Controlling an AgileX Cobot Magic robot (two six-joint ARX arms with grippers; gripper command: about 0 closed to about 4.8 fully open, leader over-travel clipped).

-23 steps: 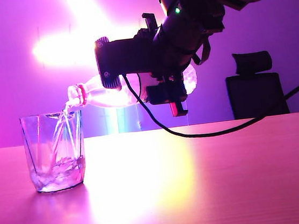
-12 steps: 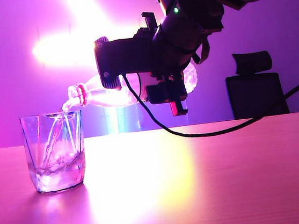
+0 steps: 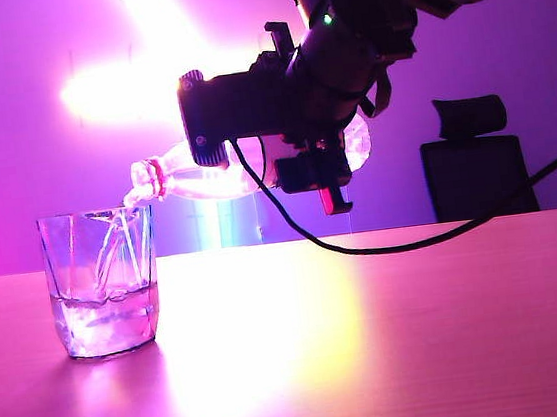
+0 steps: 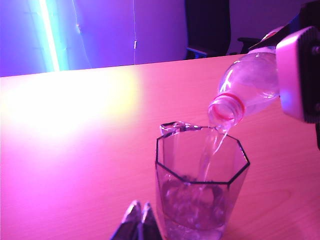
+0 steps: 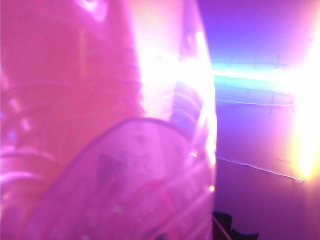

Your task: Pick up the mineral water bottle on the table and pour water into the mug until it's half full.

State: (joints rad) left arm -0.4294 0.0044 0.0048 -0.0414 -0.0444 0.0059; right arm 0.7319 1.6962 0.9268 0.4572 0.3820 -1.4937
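Pouring is under way in the exterior view: the right gripper [image 3: 295, 131] clamps the mineral water bottle [image 3: 224, 172] around its body and holds it nearly level in the air, neck tipped slightly down toward the left. A thin stream of water [image 3: 112, 250] runs from the open mouth into the mug [image 3: 102, 283], which stands upright on the table [image 3: 394, 336] at the left side. Clear liquid fills roughly the lower third of the mug. A black cable [image 3: 383, 245] droops from the arm across the scene, and a dark office chair [image 3: 477, 168] stands behind the table.

From the left wrist view, the left gripper [image 4: 139, 222] shows only two fingertips pressed together, closed on nothing, low and just beside the mug [image 4: 200, 195]. The bottle's red neck ring [image 4: 227, 106] hangs over the mug's far rim, water [image 4: 209, 156] falling inside.

From the right wrist view, the bottle [image 5: 100, 125] fills the left two-thirds of the frame as a pink, ribbed, translucent blur; the gripper's fingers cannot be made out.
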